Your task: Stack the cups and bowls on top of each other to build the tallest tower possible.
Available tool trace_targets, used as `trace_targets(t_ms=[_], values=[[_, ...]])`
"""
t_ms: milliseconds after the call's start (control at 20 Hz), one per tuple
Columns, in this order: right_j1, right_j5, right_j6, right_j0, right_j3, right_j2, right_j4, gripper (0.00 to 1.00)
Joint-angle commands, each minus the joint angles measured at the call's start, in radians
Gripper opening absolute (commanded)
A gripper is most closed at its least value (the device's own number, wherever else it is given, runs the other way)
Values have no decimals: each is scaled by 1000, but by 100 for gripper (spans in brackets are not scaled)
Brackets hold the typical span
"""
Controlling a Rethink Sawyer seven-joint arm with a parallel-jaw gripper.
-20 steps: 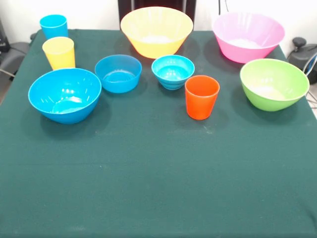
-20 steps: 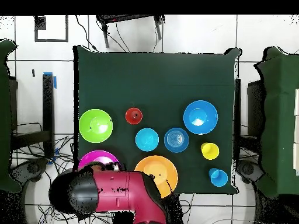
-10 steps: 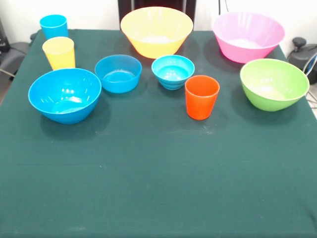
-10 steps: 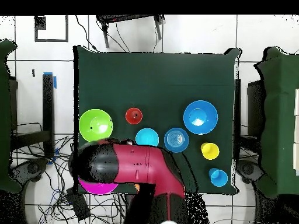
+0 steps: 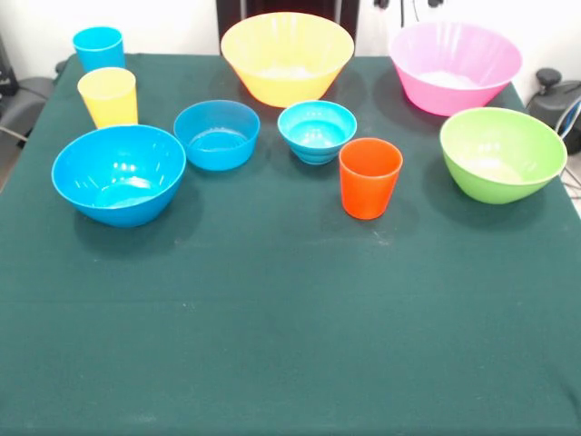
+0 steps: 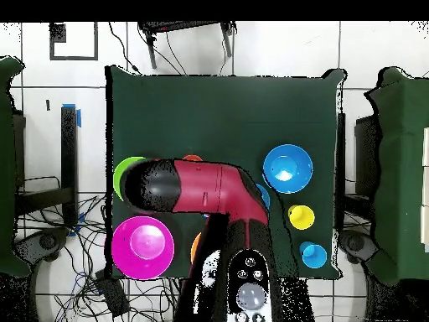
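All the cups and bowls stand apart on the green table (image 5: 290,318), none stacked, so there is no tower. At the left are the sky blue cup (image 5: 98,47), the yellow cup (image 5: 108,95) and the medium blue bowl (image 5: 119,173). Mid-table sit a small blue bowl (image 5: 216,133), the ridged blue bowl (image 5: 317,130) and the orange-red cup (image 5: 370,177). The yellow-orange bowl (image 5: 287,56) and pink bowl (image 5: 455,65) are at the far edge, and the green bowl (image 5: 502,153) is at the right. Dark bits of my gripper (image 5: 404,4) peek in above the pink bowl. Overhead, my arm (image 6: 201,189) covers the middle bowls.
In the overhead view the pink bowl (image 6: 143,246) lies uncovered near the robot's side, and the green bowl (image 6: 126,172) is half hidden under the arm's end. Cables litter the tiled floor (image 6: 50,260). Dark furniture (image 6: 402,168) flanks the table.
In the overhead view my arm has swung from over the pink bowl out across the table toward the green bowl. Dark parts have appeared at the front view's top edge. No cup or bowl moved.
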Motion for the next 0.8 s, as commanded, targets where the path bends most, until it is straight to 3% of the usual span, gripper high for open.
trace_targets(t_ms=[50,400,800], values=[[183,-74,86,-3,-109,77,-41,100],[279,-125,96,6,-152,68,-42,100],[386,-283,108,-5,-147,85,-32,100]])
